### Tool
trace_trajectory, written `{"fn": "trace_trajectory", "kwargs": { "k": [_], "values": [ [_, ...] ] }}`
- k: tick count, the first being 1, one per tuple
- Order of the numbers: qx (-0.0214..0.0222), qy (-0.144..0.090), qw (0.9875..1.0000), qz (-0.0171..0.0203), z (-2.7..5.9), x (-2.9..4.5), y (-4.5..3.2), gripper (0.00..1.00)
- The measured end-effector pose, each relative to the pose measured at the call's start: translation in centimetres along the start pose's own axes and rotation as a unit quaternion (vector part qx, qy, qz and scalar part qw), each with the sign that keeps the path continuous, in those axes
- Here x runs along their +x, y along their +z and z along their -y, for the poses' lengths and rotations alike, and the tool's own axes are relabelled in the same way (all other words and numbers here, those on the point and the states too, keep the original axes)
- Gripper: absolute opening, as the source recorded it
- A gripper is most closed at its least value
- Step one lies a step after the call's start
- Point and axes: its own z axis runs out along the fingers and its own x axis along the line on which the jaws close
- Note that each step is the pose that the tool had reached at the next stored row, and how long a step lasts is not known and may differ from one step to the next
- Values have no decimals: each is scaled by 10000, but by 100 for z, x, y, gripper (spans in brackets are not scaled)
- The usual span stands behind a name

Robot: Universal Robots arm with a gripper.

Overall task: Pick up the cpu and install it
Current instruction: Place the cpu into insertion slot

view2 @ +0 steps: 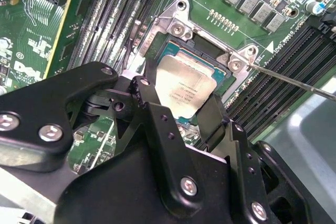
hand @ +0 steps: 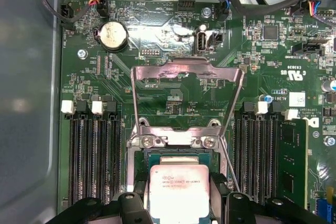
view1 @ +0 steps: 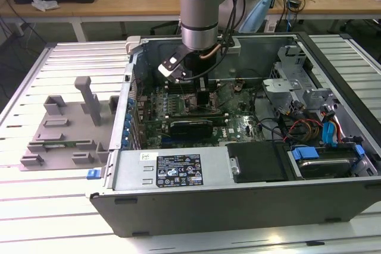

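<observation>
Progress looks well advanced: the cpu (hand: pixel 179 192) is off the grey tray (view1: pixel 59 129) and down at the socket (hand: pixel 173 157) on the motherboard (hand: pixel 157 19). In both wrist views the pincer (view2: pixel 181 103) is clenched on the chip, one black finger against each of two opposite edges, with the shiny lid facing up between them. The chip lies squarely over the socket opening. Whether it is fully seated or just above the contacts I cannot tell.

The load plate (hand: pixel 157 71) stands swung open beyond the socket, and the thin retention lever (view2: pixel 294 81) juts out unlatched. So the pick-up is done and the placing is at or near its end, while the release and the clamping of the plate are not yet done, as I judge it.

In the exterior view the arm reaches straight down into the open computer case (view1: pixel 178 173), the pincer (view1: pixel 202 96) low over the board near the middle. The tray sits on the table (view1: pixel 36 206) at the case's nine o'clock.
</observation>
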Motion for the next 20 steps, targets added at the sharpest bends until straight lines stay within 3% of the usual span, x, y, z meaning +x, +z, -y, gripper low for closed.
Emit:
{"fn": "trace_trajectory", "kwargs": {
  "k": [20],
  "values": [
    [0,25,10000,1,-14,0,16,55]
  ]
}}
